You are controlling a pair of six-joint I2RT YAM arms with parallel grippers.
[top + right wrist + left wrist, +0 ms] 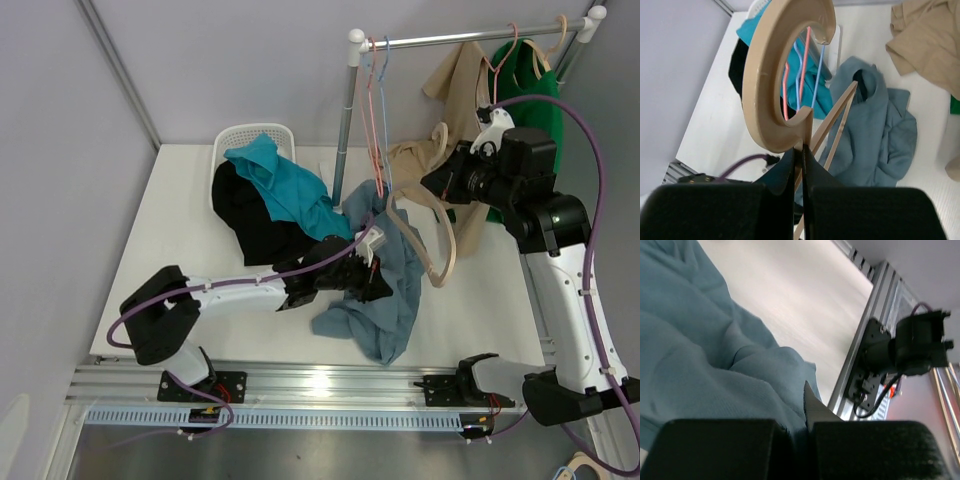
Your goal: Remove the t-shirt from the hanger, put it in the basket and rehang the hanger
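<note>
T-shirt heaped on the table, hanger held above it.
Near centre, the left gripper [799,445] pinches the blue-grey t-shirt [390,300], which lies crumpled on the table [170,250]; farther right, the right gripper [799,180] clamps the tan hanger [762,85] by its neck, below the clothes rail [450,40].

Soft matt cloth t-shirt [385,300], smooth tan hanger [757,80], glossy metal rail [450,38]
</note>
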